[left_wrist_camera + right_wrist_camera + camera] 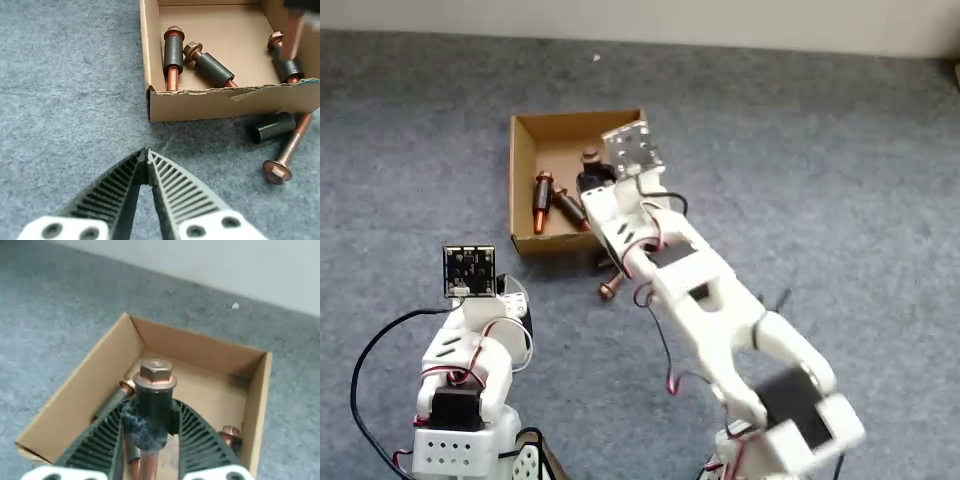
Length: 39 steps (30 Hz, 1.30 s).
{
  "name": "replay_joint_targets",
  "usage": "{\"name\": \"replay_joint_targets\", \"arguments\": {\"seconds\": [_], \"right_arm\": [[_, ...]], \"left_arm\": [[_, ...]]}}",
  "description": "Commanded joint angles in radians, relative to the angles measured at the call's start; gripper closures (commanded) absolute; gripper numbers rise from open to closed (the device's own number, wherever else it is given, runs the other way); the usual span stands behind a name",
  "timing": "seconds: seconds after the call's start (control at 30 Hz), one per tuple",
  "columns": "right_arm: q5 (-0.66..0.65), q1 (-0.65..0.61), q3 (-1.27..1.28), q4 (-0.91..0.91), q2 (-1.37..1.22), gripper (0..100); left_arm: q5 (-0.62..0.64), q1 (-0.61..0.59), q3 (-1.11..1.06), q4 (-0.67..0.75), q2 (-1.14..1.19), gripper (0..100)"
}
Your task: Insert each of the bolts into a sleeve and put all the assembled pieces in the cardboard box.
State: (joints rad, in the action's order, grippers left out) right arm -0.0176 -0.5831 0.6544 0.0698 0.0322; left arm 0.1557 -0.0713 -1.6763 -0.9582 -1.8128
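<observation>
My right claw (150,412) pinched a sleeved bolt (156,376) by its sleeve (148,427) over the cardboard box (210,357); my left claw (146,156) sat pressed together. The piece looked stiff, slick and weighty.

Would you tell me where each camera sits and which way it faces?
High view: fixed overhead, looking down on cardboard box, left arm, right arm.
Left wrist view: on left wrist, facing the box past shut left tool.
Right wrist view: on right wrist, over the box; right tool grips sleeved bolt.
All share the box.
</observation>
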Motion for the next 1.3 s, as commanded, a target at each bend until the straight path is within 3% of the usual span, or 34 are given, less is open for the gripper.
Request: {"name": "replay_joint_targets", "arguments": {"seconds": [0.0, 0.13, 0.37, 0.7, 1.0, 1.27], "right_arm": [[0.011, 0.024, -0.127, 0.015, -0.058, 92.6], [0.017, 0.031, -0.163, -0.108, -0.056, 82.0], [0.026, 0.025, -0.174, -0.348, 0.131, 82.9], [0.419, -0.030, -0.171, -0.849, 0.332, 83.6], [0.660, -0.116, -0.163, -0.892, 0.104, 83.6], [0.787, -0.116, -0.355, -0.894, -0.105, 83.6]], "left_arm": [[-0.006, -0.005, -0.019, -0.003, -0.007, 99], [-0.006, -0.005, -0.019, -0.003, -0.007, 99], [-0.006, -0.005, -0.019, -0.003, -0.007, 99], [-0.006, -0.005, -0.019, -0.003, -0.007, 99], [-0.006, -0.005, -0.019, -0.003, -0.007, 99], [-0.006, -0.005, -0.019, -0.003, -0.007, 99]]}}
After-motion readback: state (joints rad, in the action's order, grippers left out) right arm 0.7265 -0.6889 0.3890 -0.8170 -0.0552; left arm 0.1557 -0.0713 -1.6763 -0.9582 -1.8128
